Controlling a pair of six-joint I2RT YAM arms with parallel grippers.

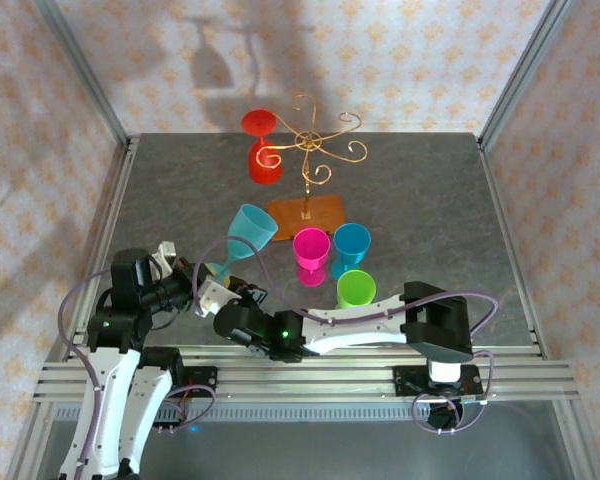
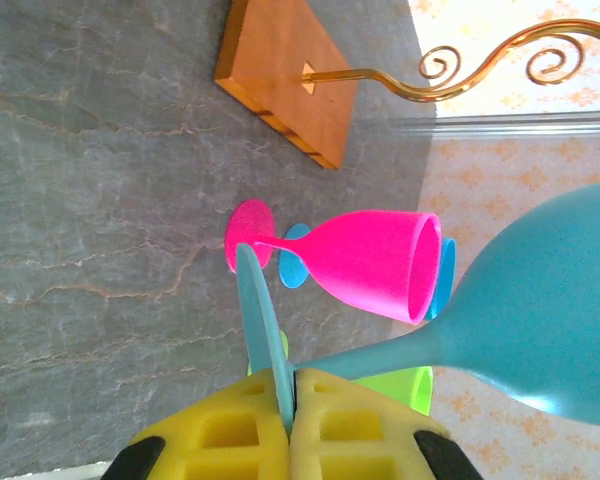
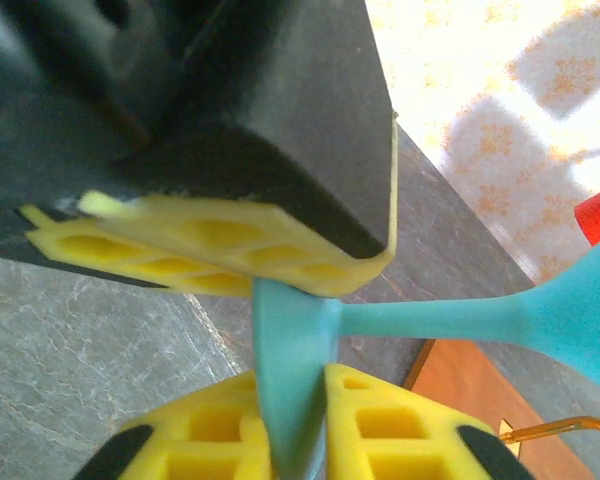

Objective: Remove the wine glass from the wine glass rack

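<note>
Teal wine glass (image 1: 252, 228) is leaning toward one o'clock; my left fingers (image 2: 245, 425) are clamping its foot and my right fingers (image 3: 375, 410) are letting it go, probably passing it across.

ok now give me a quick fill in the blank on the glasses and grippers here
1. The hanging glass on the wine glass rack is coloured ____.
2. Counting the left gripper and the right gripper, the teal glass is clamped at its foot by ____ gripper(s).
3. Of the pink glass, blue glass and green glass standing on the table, the one nearest the arm bases is ____.

Missing words: red; one; green.
</note>
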